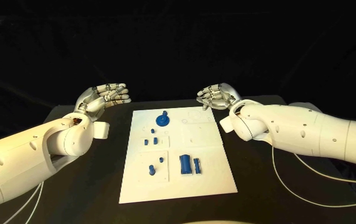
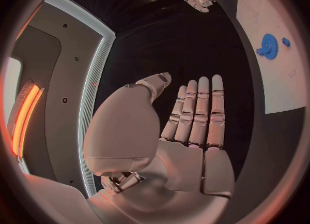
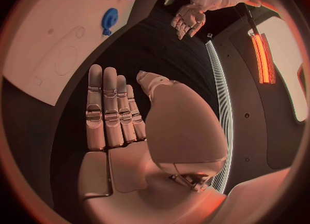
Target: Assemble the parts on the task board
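1. Nearest on the task board (image 1: 211,180), at about 5 o'clock from its middle, two blue upright blocks (image 1: 190,164) are seen side by side, with a small blue peg (image 1: 152,170) at about 7 o'clock.
2. Further in, small blue pins (image 1: 150,141) are seen at about 9 o'clock; whether they are seated or loose cannot be told.
3. At the board's far end, near 12 o'clock, a blue gear (image 1: 162,119) lies flat.
4. The left hand (image 1: 107,97) is held off the board's far left corner, at about 10 o'clock, fingers straight and close together, holding nothing.
5. The right hand (image 1: 216,96) is held at about 1 o'clock off the far right corner, likewise bare, fingers nearly straight.
6. The scene fits both parts waiting to be fitted and parts already seated with hands drawn clear, so no move is prescribed.
7. Any reach is best made from above, so that neighbouring pieces are not knocked.
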Robot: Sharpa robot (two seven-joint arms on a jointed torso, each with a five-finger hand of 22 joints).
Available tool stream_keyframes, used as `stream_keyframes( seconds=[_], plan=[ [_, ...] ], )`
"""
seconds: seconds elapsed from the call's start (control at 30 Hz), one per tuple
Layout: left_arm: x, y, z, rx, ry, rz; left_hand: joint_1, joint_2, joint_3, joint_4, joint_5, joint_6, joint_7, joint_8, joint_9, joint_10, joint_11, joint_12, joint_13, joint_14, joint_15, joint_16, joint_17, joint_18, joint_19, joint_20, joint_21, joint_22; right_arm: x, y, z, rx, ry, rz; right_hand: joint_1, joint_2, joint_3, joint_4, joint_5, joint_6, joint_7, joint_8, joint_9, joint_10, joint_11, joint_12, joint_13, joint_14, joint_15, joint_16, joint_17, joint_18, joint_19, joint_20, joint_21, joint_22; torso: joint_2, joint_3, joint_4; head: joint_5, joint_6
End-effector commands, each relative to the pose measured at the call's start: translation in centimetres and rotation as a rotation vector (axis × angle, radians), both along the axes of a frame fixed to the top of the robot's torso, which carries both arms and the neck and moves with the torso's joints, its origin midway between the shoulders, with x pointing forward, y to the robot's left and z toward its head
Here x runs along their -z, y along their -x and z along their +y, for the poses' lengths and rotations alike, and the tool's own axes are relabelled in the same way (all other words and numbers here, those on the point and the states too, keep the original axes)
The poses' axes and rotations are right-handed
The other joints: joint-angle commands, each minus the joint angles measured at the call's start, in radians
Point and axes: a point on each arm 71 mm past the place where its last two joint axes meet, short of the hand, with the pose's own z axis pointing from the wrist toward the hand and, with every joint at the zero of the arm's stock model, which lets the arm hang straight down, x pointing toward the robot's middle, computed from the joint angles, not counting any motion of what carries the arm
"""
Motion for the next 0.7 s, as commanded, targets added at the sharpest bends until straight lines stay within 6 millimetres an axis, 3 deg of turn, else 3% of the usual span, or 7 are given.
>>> stream_keyframes(
  seconds=[0.03, 0.2, 0.23, 0.33, 0.37, 0.53, 0.7],
  plan=[
    [0.3, -0.5, 0.6, -0.074, 0.049, -0.012, 0.016, 0.006, -0.025, 0.001, -0.002, -0.015, -0.008, -0.015, -0.013, -0.035, 0.025, -0.047, -0.001, -0.043, 0.026, -0.081, -0.024, 0.009, -0.037, 0.027, -0.092, -0.058, 0.2, -1.1, 0.5, -0.021, -0.172, -0.004, 0.011, 0.006, -0.004, -0.014, -0.006, 0.005, 0.007, -0.042, -0.035, 0.017, 0.017, -0.08, -0.174, -0.026, 0.029, -0.141, -0.088, 0.004, -0.049, 0.035, -0.019, -0.176, -0.018, 0.0048, 0.0027, 0.01, 0.033],
    [1.2, -1.0, 0.5, -0.101, 0.048, -0.015, 0.029, 0.018, -0.043, -0.001, -0.001, -0.008, 0.0, -0.025, -0.024, -0.054, 0.024, -0.082, -0.002, -0.063, 0.034, -0.138, -0.044, 0.007, -0.031, 0.031, -0.142, -0.088, 0.8, -2.2, 1.3, -0.028, -0.193, -0.012, 0.005, 0.021, -0.023, -0.026, -0.006, 0.021, 0.012, -0.069, -0.066, 0.03, 0.024, -0.11, -0.299, -0.001, 0.038, -0.213, -0.15, 0.007, -0.035, 0.04, -0.019, -0.318, -0.022, 0.009, 0.0083, 0.019, 0.051],
    [1.2, -0.9, 0.4, -0.061, 0.015, 0.009, -0.383, 0.206, -0.479, -0.131, -0.23, -0.811, -0.19, -0.278, -0.264, -1.011, -0.176, -0.152, -0.065, -0.864, -0.143, -0.422, -0.184, -0.17, -0.849, -0.258, -0.283, -0.154, 0.7, -2.1, 0.9, 0.014, -0.098, -0.003, -0.411, 0.215, -0.464, -0.257, -0.173, -0.852, -0.174, -0.254, -0.497, -0.306, -0.116, -0.179, -0.504, -0.325, -0.059, -0.433, -0.579, -0.178, -0.357, -0.166, -0.082, -0.731, -0.015, 0.0048, 0.004, 0.014, 0.039],
    [1.2, -0.7, 0.2, -0.065, 0.012, 0.009, -0.461, 0.206, -0.479, -0.131, -0.23, -0.811, -0.19, -0.278, -0.264, -1.011, -0.176, -0.152, -0.065, -0.864, -0.143, -0.422, -0.184, -0.17, -0.849, -0.258, -0.283, -0.154, 0.6, -1.9, 1.1, 0.017, -0.109, -0.005, -0.495, 0.215, -0.464, -0.257, -0.173, -0.852, -0.174, -0.254, -0.497, -0.368, -0.116, -0.179, -0.504, -1.067, -0.059, -0.433, -0.579, -0.178, -1.093, -0.166, -0.082, -0.731, -0.016, 0.0044, 0.0005, 0.02, 0.043],
    [1.2, -0.6, 0.1, -0.068, 0.011, 0.01, -0.484, 0.206, -0.479, -0.131, -0.23, -0.811, -0.19, -0.278, -0.264, -1.011, -0.176, -0.152, -0.065, -0.864, -0.143, -0.422, -0.184, -0.17, -0.849, -0.258, -0.283, -0.154, 0.6, -1.7, 1.3, 0.019, -0.117, -0.007, -0.519, 0.215, -0.464, -0.257, -0.173, -0.852, -0.174, -0.254, -0.497, -1.069, -0.116, -0.179, -0.504, -1.067, -0.059, -0.433, -0.579, -0.178, -1.093, -0.166, -0.082, -0.731, -0.017, 0.0042, -0.0019, 0.025, 0.045],
    [1.3, 0.2, -0.9, -0.096, -0.006, 0.013, -1.326, 0.206, -0.479, -0.131, -0.23, -0.811, -0.19, -0.278, -0.264, -1.011, -0.176, -0.152, -0.065, -0.864, -0.143, -0.422, -0.184, -0.17, -0.849, -0.258, -0.283, -0.154, 0.4, -0.4, 2.5, 0.04, -0.19, -0.018, -1.384, 0.215, -0.464, -0.257, -0.173, -0.852, -0.174, -0.254, -0.497, -1.069, -0.116, -0.179, -0.504, -1.067, -0.059, -0.433, -0.579, -0.178, -1.093, -0.166, -0.082, -0.731, -0.023, 0.0017, -0.025, 0.065, 0.069],
    [1.4, 1.7, -2.3, -0.14, -0.032, 0.017, -1.326, 0.206, -0.479, -0.131, -0.23, -0.811, -0.19, -0.278, -0.264, -1.011, -0.176, -0.152, -0.065, -0.864, -0.143, -0.422, -0.184, -0.17, -0.849, -0.258, -0.283, -0.154, -0.2, 1.7, 4.2, 0.076, -0.29, -0.028, -1.384, 0.215, -0.464, -0.257, -0.173, -0.852, -0.174, -0.254, -0.497, -1.069, -0.116, -0.179, -0.504, -1.067, -0.059, -0.433, -0.579, -0.178, -1.093, -0.166, -0.082, -0.731, -0.03, -0.0014, -0.0543, 0.116, 0.099]
  ],
)
